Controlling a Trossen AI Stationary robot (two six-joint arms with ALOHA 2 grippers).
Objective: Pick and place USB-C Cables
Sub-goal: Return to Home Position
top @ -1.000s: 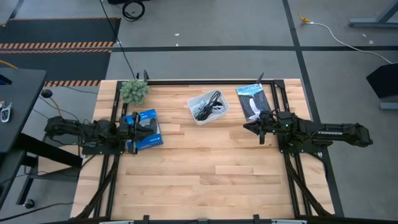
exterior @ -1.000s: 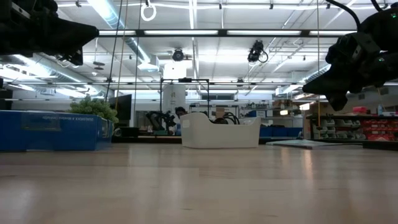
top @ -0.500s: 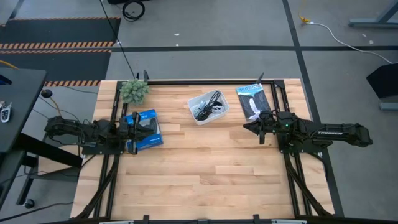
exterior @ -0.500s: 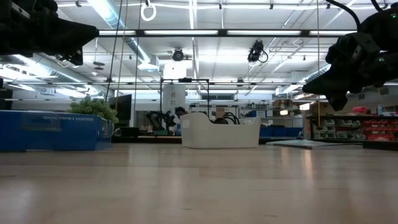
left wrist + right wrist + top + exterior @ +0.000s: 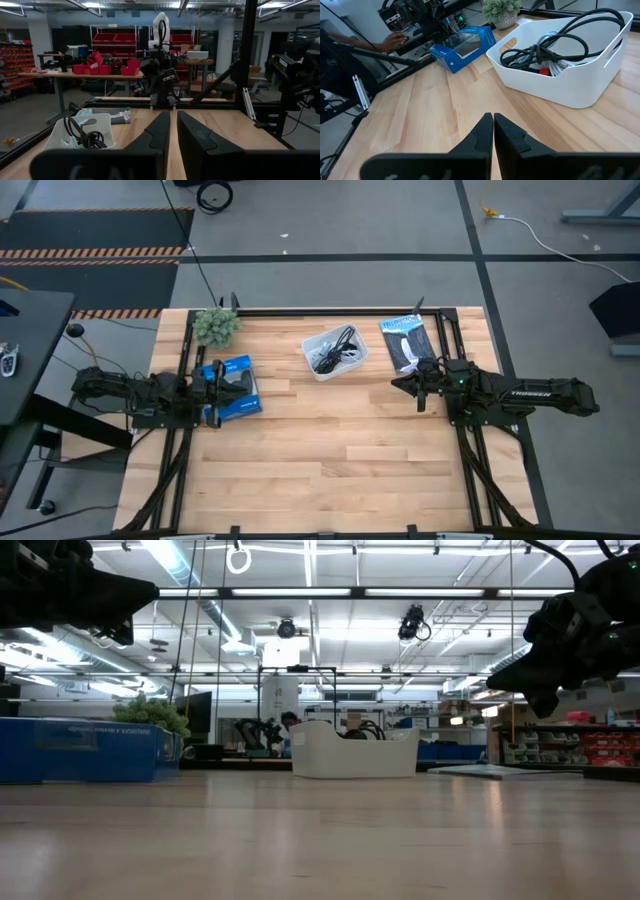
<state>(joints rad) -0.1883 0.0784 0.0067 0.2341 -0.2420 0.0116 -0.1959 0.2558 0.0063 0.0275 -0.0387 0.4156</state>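
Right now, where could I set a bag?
Bare wooden tabletop: the stretch between the dark left arm and right arm, from the white plastic tray to the opposite edge. Crowded beside the tray: blue cardboard box, green plant, black packet.

White lettering reading "TROSSEN" runs along the dark right robot arm (image 5: 527, 392), at the 3 o'clock edge of the light wooden table (image 5: 330, 450). Print on the blue cardboard box (image 5: 237, 370), at 9 o'clock, is too small to read.
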